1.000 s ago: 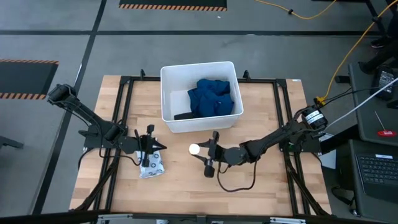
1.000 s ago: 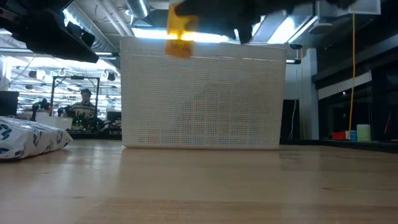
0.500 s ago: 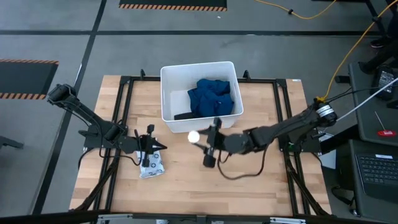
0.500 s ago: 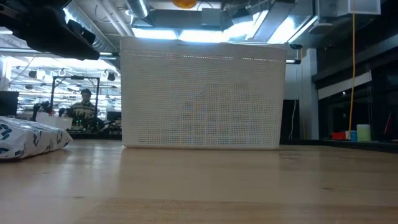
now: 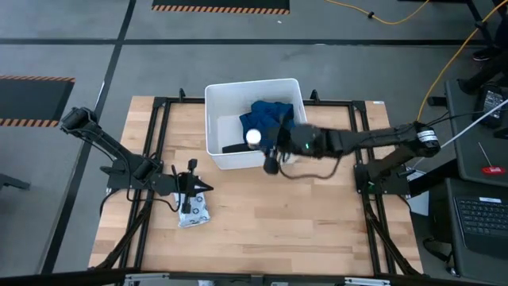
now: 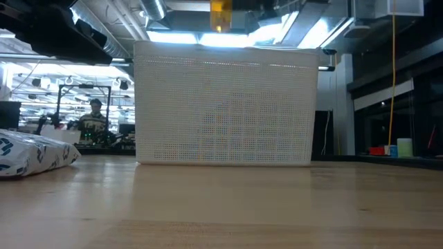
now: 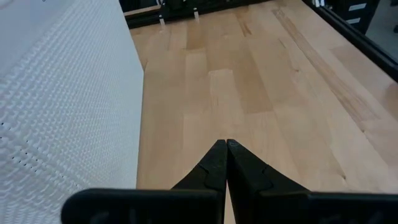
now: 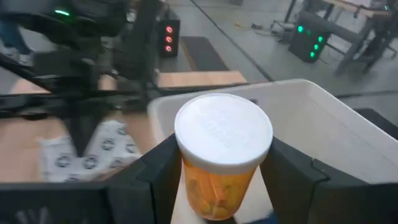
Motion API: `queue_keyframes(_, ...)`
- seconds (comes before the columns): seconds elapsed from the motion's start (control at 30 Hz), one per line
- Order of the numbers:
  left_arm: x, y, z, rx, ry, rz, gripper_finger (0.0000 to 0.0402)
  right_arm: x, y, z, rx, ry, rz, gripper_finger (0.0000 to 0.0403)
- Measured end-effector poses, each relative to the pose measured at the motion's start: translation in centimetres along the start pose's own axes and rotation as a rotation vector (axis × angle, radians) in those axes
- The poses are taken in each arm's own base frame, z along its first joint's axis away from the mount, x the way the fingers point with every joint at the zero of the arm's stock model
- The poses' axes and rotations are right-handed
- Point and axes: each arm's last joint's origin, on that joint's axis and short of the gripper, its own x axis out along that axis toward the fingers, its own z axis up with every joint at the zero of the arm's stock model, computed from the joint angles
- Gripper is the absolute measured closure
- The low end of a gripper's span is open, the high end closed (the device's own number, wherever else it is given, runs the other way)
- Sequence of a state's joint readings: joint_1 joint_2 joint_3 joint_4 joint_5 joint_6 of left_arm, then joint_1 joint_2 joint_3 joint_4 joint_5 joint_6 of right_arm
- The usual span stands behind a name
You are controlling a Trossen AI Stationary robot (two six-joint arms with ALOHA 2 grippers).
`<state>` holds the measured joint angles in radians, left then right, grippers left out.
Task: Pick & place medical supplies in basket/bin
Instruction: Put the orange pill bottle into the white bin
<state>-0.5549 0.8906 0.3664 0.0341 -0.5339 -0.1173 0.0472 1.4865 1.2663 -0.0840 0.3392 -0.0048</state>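
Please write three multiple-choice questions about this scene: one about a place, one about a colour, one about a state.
1. Where is the white packet?
A. on the table near the left gripper
B. in the white tub
C. on the floor

2. What colour is the cloth in the tub?
A. red
B. dark blue
C. yellow

3. What is the right gripper doing?
A. resting open and empty
B. holding the orange bottle over the tub
C. pressing the packet

Key: 1 A, the packet lies on the wood; 2 B, the high view shows blue; 3 B, the right wrist view shows the fingers around the bottle.

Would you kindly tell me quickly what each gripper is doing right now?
Left gripper: closed, empty, above the table.
Right gripper: closed on the orange bottle, over the bin.
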Motion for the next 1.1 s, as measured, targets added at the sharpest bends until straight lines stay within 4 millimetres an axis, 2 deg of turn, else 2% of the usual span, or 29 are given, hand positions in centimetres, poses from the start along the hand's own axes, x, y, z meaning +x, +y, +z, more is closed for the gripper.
queue_keyframes(0.23,0.0,0.0,0.0,0.000,0.000,0.000,0.0398,1.6,-5.8,-0.8,0.054,0.023,-0.040,0.0208)
queue_keyframes(0.4,0.0,0.0,0.0,0.000,0.000,0.000,0.0398,2.5,-8.1,-2.7,0.102,0.044,0.019,0.0208)
queue_keyframes(0.6,0.0,0.0,0.0,0.002,0.004,-0.009,0.0398,2.8,-9.0,-3.8,0.064,0.017,0.065,0.0208)
queue_keyframes(0.77,0.0,0.0,-0.1,0.004,0.009,-0.019,0.0398,3.6,-9.6,-3.5,0.064,-0.009,0.050,0.0208)
queue_keyframes(0.93,0.0,0.0,-0.1,0.004,0.009,-0.019,0.0398,5.5,-10.0,-3.9,0.043,0.029,0.042,0.0208)
queue_keyframes(1.1,0.0,0.0,-0.1,0.004,0.009,-0.021,0.0398,8.1,-11.0,-5.6,0.105,0.086,0.105,0.0208)
